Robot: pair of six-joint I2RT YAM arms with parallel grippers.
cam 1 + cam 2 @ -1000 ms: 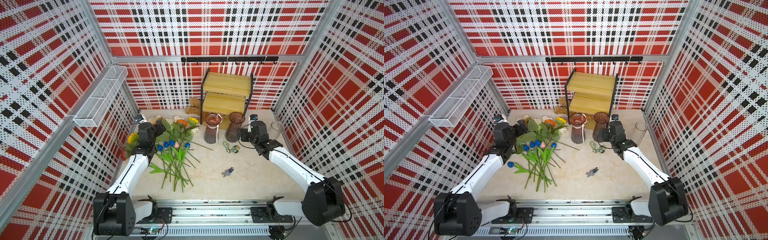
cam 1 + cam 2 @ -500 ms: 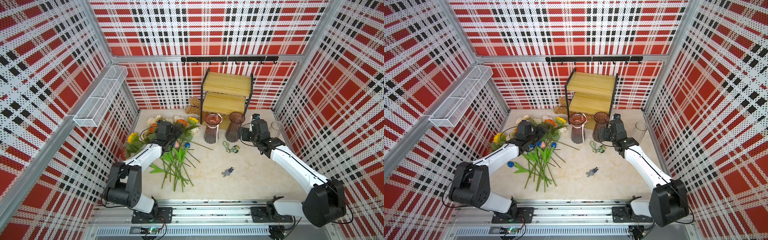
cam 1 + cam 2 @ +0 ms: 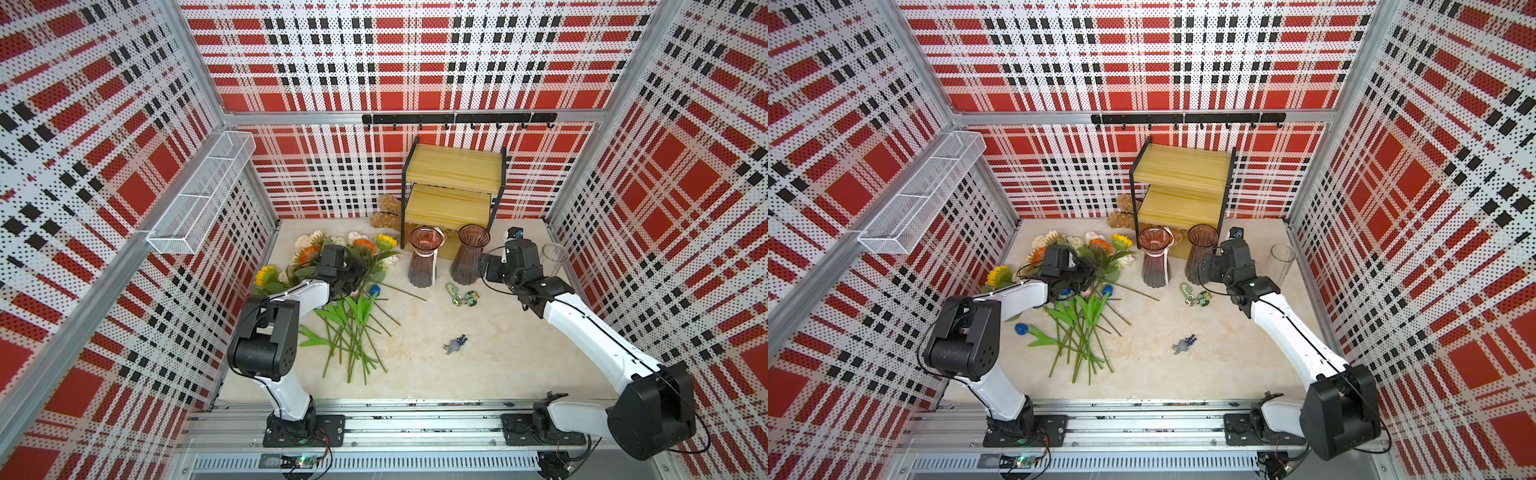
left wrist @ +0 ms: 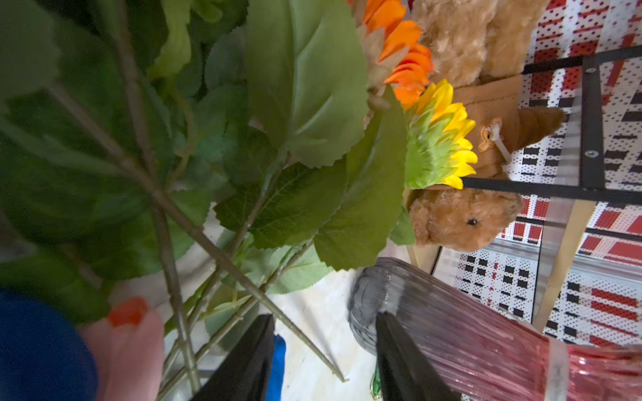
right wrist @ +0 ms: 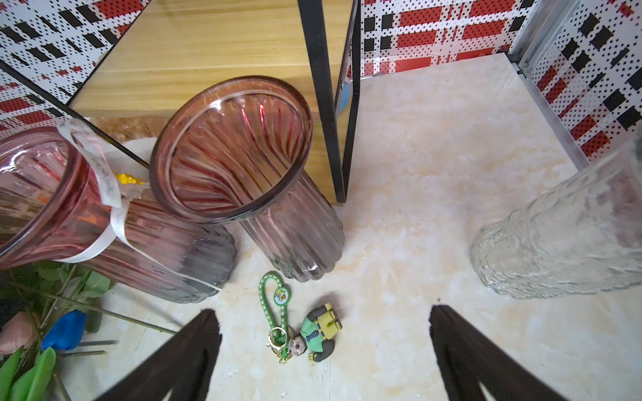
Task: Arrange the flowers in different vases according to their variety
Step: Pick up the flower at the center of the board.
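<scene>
- The flowers (image 3: 353,328) lie flat, heaped on the left of the table (image 3: 498,357), stems running front to back, heads at the far end.
- Left gripper (image 4: 324,316), among the stems, has its jaws partly apart.
- Right gripper (image 5: 324,310) gapes wide near the brownish vase (image 3: 469,259).

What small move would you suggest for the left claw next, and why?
Probably close the left claw on the green stem whose end lies between its parted jaws: the flowers lie piled on the table, and the pinkish vase beside stands empty.
</scene>
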